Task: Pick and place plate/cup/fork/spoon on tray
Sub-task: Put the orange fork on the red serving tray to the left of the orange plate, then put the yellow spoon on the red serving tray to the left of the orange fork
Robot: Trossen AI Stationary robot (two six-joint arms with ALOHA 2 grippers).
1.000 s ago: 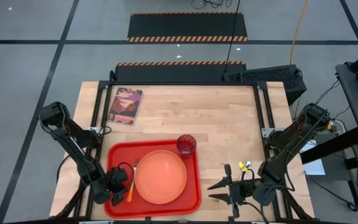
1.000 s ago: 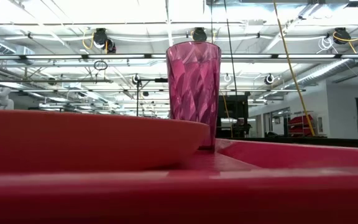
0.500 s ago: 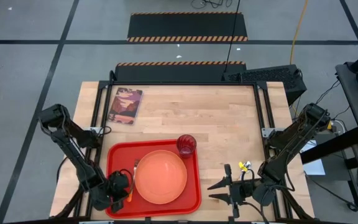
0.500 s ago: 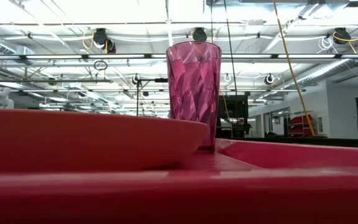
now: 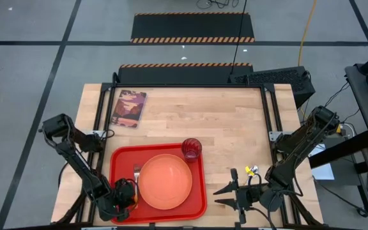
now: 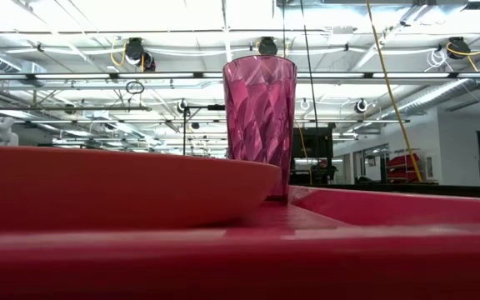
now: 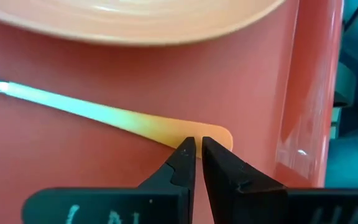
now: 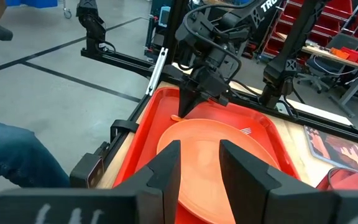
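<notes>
The red tray (image 5: 115, 160) lies at the table's near middle. On it are the orange plate (image 5: 165, 182), the dark-red cup (image 5: 191, 149) upright at its far right corner, and the fork (image 5: 135, 172) left of the plate, lying flat with its tines toward the far edge. My left gripper (image 5: 128, 193) is shut, slanting down over the fork handle's near end (image 7: 213, 134). My right gripper (image 5: 221, 196) is open and empty, right of the tray near the front edge. The spoon does not show. My left gripper's shut fingertips (image 7: 185, 152) stand right at the free end of the fork's orange handle (image 7: 213, 134), coming from above and the near side. The fork lies flat on the tray floor. I cannot tell whether the tips touch it.
A small book with a dark pictured cover (image 5: 129, 107) lies at the table's far left. Bare wood spreads across the far and right parts of the table. The low view shows the cup (image 6: 259, 125) behind the plate's rim (image 6: 123, 187).
My left gripper has drawn back toward the table's near edge, along the fork's handle to its free end. The fork stays lying on the tray left of the plate.
</notes>
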